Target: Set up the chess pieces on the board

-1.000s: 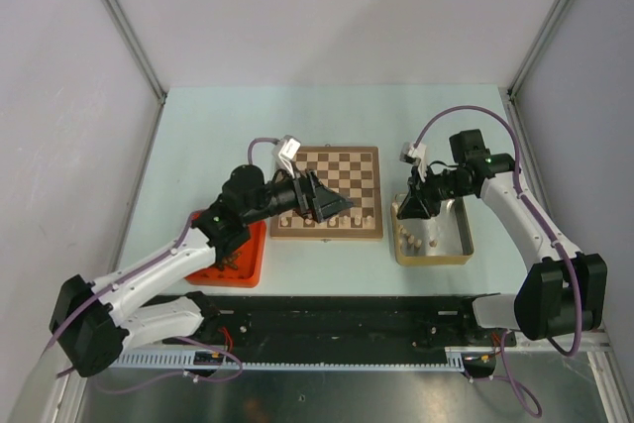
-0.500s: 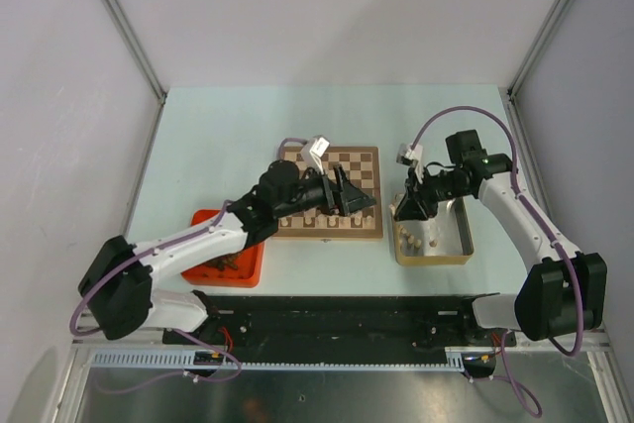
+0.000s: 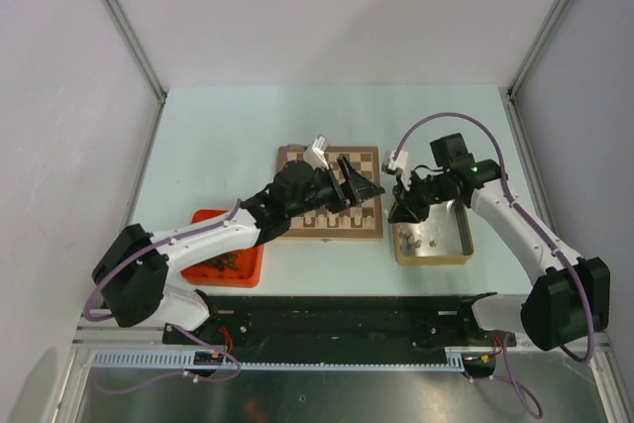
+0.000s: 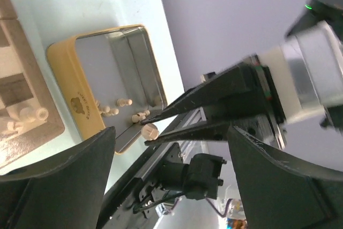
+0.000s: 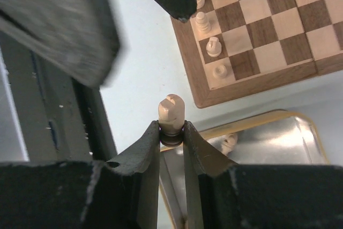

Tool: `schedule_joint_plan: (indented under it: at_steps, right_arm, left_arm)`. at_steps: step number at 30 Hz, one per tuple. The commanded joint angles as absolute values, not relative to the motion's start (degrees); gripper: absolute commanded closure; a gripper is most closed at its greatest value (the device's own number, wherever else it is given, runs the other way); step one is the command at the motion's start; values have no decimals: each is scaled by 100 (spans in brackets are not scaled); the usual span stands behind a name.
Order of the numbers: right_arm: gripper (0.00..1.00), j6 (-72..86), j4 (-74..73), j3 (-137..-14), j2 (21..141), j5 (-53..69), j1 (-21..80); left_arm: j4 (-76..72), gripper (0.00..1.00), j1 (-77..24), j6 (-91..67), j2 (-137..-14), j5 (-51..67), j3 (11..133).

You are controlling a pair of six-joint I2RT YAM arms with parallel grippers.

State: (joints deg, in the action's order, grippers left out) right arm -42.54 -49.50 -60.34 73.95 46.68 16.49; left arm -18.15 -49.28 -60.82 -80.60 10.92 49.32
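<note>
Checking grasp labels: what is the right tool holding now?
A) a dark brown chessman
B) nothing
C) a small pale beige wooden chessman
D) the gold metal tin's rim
C: the right wrist view shows the right tool shut on a small pale beige wooden chessman, pinched at its base.

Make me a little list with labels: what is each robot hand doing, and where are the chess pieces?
left gripper: open, empty, over the board's right side
right gripper: shut on a pale piece, by the gold tin's edge
board: row pieces standing along its near edge
gold tin: a few loose pieces inside
red tray: small dark pieces inside
</note>
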Motion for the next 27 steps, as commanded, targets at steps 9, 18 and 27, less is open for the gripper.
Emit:
schedule_joint_plan:
  at_steps: [9,18,27]
  right_arm:
    - [88,-4166,-3850,-6038,6935,2831,2672]
    - [88,-4183,-3516,-6047,6961,2259,3190]
    - [88,-4175,-3410,-6047,7040,1942,3542]
  left_arm:
    - [237,19,-4940,-7593,-7673,70,5528]
    - [281,25,-4948,-7840,-7848,316,5642]
    - [281,35,-4957,-7858,-8042,413,5766]
